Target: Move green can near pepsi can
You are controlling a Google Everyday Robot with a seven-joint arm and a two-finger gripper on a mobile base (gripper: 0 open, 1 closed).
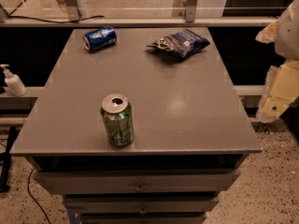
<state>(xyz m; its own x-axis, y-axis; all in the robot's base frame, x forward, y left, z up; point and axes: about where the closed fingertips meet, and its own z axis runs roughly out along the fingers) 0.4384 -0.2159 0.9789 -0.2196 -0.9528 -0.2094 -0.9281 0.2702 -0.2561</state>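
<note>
A grey drawer-unit worktop (187, 106). Off its right edge hangs the cream claw (279, 90); it is open and holding nothing. A crinkly dark-blue chip bag (180, 43) lies far right. The green metal can (117, 120) stands upright near-left, and the blue pepsi can (99, 38) lies far-left.

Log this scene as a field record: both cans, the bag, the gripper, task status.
green can: upright, near the front edge of the table, left of centre
pepsi can: on its side, far left corner
chip bag: lying flat at the far edge, right of the pepsi can
gripper: beyond the table's right edge, away from both cans
task status: not done; cans at opposite ends of the table
</note>
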